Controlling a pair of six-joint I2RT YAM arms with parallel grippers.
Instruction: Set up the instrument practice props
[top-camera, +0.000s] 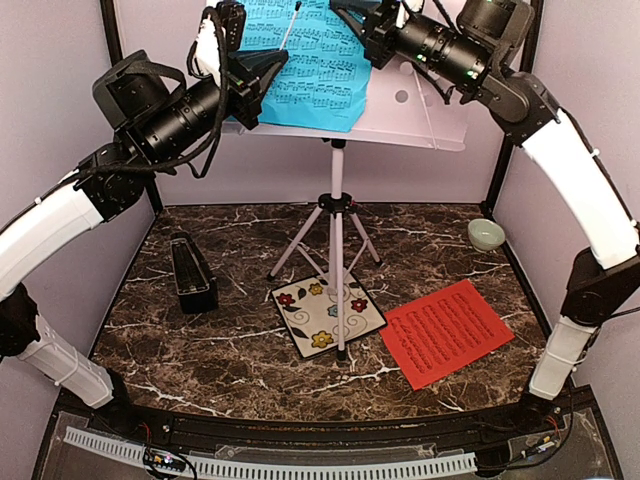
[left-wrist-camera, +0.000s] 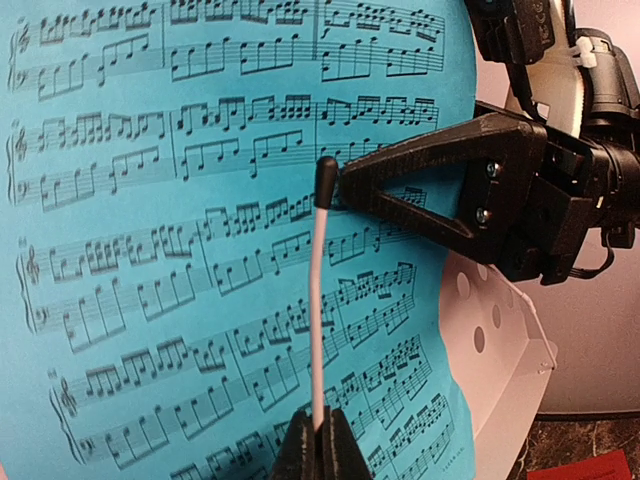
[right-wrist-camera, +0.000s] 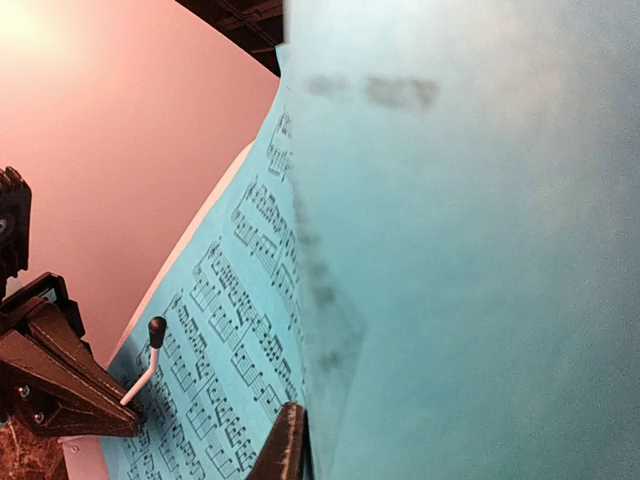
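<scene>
Two robot arms meet at the desk of a white perforated music stand (top-camera: 420, 110), where a blue music sheet (top-camera: 310, 70) printed with dense notation lies against the slanted panel. The left end effector (left-wrist-camera: 320, 442) is pressed together on the lower part of the stand's thin white page-holder wire (left-wrist-camera: 317, 300). The wire's black tip lies over the middle of the sheet. The right end effector (left-wrist-camera: 350, 187) reaches in from the stand's right side, its tip against the sheet just beside that black tip. Only one of its fingers shows clearly, and part of the sheet curls close across the right wrist camera, so it cannot be told whether it is spread or pinching the paper.

Below the stand, on the dark marbled counter (top-camera: 200, 350), a small black pyramid-shaped metronome (top-camera: 192, 272) stands upright to the left of the tripod, well apart from it. A red music sheet (top-camera: 447, 332) lies flat to the right of the tripod's feet. A square floral tile (top-camera: 305, 310) sits at the tripod's base, with one leg crossing over it. A small pale green bowl (top-camera: 486, 235) rests farther right of the stand, near the back wall.
</scene>
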